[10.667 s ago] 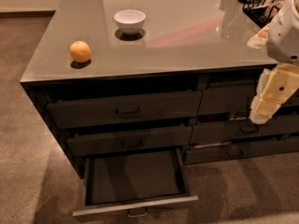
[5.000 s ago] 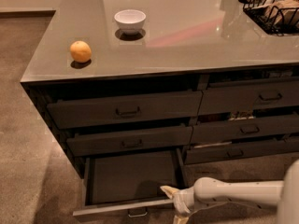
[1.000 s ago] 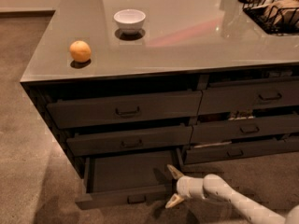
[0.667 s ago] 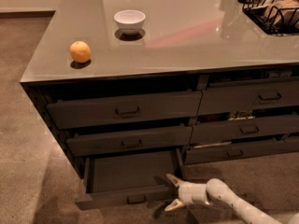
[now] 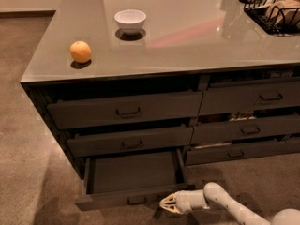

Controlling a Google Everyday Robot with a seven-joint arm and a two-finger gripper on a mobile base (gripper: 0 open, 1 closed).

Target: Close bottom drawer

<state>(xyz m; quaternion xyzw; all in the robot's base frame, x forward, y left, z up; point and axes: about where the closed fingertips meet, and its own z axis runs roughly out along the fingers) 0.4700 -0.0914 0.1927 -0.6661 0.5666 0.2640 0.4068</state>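
You are looking down at a grey cabinet whose bottom drawer [image 5: 133, 172] is standing pulled out at the lower left of its front, under two taller-fronted drawers [image 5: 124, 110] of the same colour. The dark flat floor of the bottom drawer is lying open to your view. Its slim front panel [image 5: 108, 202] is running along the near edge, with the small bar handle [image 5: 137, 200] in the middle.

The gripper [image 5: 168, 204] is sitting low, near the ground, just in front of the right end of that front panel. It is pointing to the left, towards the handle, and it is lying to the right of the handle and a little lower. Its tip is appearing very close to the panel, but you cannot tell if it is touching it. You also cannot tell if the gripper is released or clenched, and it is not holding anything that shows. The pale arm [image 5: 220, 201] is reaching in from the lower right corner.

On the worktop [image 5: 187, 41] an orange [image 5: 80, 51] is resting near the left front edge, and a white bowl [image 5: 130, 20] is standing further back, well apart from it. A black wire basket [image 5: 274, 11] is standing at the far right. The right-hand drawers [image 5: 248, 97] are sitting slightly open.
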